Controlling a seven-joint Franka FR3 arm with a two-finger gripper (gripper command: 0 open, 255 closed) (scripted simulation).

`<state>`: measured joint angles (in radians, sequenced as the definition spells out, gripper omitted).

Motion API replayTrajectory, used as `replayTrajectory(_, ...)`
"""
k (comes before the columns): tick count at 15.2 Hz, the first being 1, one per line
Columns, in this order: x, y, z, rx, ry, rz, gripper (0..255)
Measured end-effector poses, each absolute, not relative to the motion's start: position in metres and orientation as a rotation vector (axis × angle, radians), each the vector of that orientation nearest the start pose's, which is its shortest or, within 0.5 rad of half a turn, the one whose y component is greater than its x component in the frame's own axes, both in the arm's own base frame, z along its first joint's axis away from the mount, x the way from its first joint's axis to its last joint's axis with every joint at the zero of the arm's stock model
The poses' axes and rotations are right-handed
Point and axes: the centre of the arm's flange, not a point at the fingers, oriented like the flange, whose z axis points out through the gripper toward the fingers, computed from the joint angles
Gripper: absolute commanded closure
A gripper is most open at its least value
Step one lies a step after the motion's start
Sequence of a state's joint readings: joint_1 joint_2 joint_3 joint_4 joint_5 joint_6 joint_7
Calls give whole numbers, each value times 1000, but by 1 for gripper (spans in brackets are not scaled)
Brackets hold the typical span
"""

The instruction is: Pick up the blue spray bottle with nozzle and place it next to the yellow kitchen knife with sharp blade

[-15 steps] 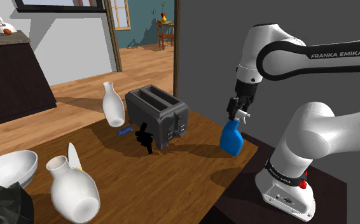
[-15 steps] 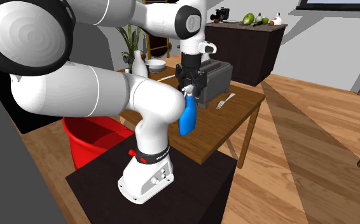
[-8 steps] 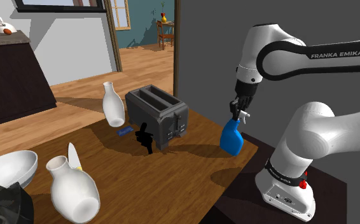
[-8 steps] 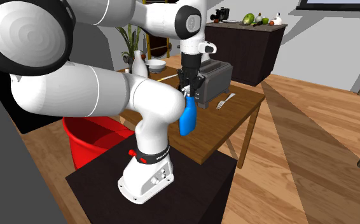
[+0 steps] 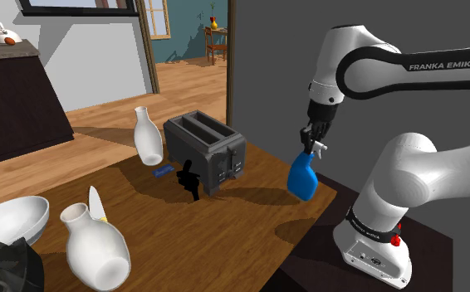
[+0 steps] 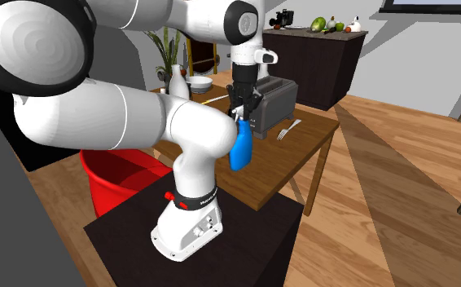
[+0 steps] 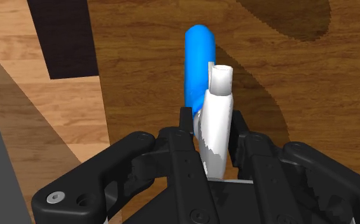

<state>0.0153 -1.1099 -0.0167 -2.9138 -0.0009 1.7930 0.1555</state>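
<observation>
my gripper (image 5: 311, 139) is clenched on the white trigger head of the blue spray bottle (image 5: 302, 179). in the wrist view my two fingers (image 7: 185, 122) press that white head from either side, with the blue body running away beyond them. the bottle hangs from my grip with its long axis close to upright, head up and base down toward the tabletop (image 5: 258, 207), the body leaning just a little. its short white spout sticks out sideways toward the shoulder view's right, the side where my stand (image 5: 437, 257) is. the bottle is at the tabletop's corner nearest that stand, close to the edge. i cannot tell whether its base touches the tabletop or hangs just clear of it. the knife (image 5: 95, 201) lies near the opposite end of the tabletop, well apart from the bottle. its pale blade points toward the far edge, and its yellow handle is partly hidden behind a white jug (image 5: 96, 247) at the near edge. a white bowl (image 5: 9, 217) sits near the knife on its other side. between bottle and knife a dark toaster (image 5: 204, 149) stands in the middle of the tabletop, with a white vase (image 5: 148, 137) just beside it toward the far edge.
</observation>
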Motion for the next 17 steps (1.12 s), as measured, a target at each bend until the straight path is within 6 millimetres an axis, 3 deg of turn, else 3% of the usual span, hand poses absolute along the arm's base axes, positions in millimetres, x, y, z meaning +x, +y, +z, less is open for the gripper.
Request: replayTrajectory(17,233,0,520,-3120,230,19,255)
